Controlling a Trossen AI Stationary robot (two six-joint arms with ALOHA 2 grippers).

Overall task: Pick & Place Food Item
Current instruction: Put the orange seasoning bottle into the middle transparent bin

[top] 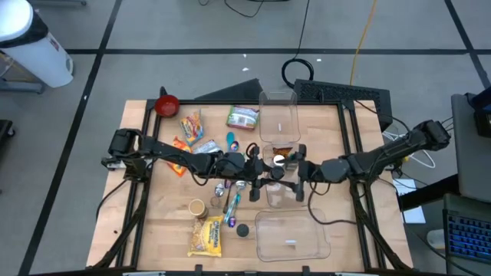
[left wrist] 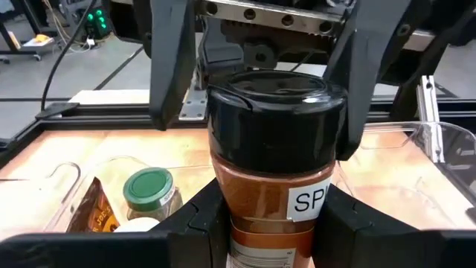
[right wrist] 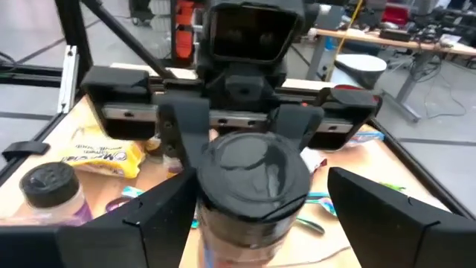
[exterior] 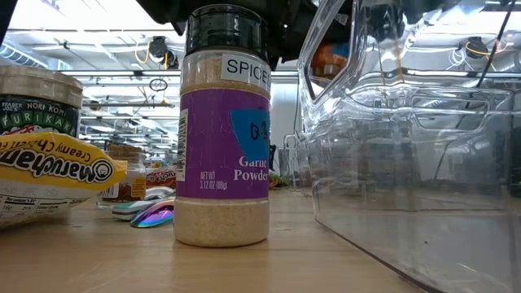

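Observation:
A spice jar (left wrist: 271,156) with a black lid and red-brown contents is held upright over the middle of the table (top: 153,207). My left gripper (top: 259,170) comes from the table's left and is shut on the jar. My right gripper (top: 282,175) comes from the right and is open. Its fingers (left wrist: 169,67) stand on either side of the jar's lid (right wrist: 253,175); I see no touch. A garlic powder jar (exterior: 221,130) stands on its base on the table near the front. My left gripper pinches the jar's body (left wrist: 256,212) just below the lid between its two fingers (left wrist: 201,223). The fingers come level from the table's left. The jar stands upright in the hold; its bottom is out of view.
A clear bin (top: 278,115) with a green-lidded jar (left wrist: 149,190) stands beneath the grippers, another clear bin (top: 291,234) at the near edge. A ramen pack (top: 207,236), snack packs (top: 192,130), a red bowl (top: 166,105) and small items lie on the table's left half.

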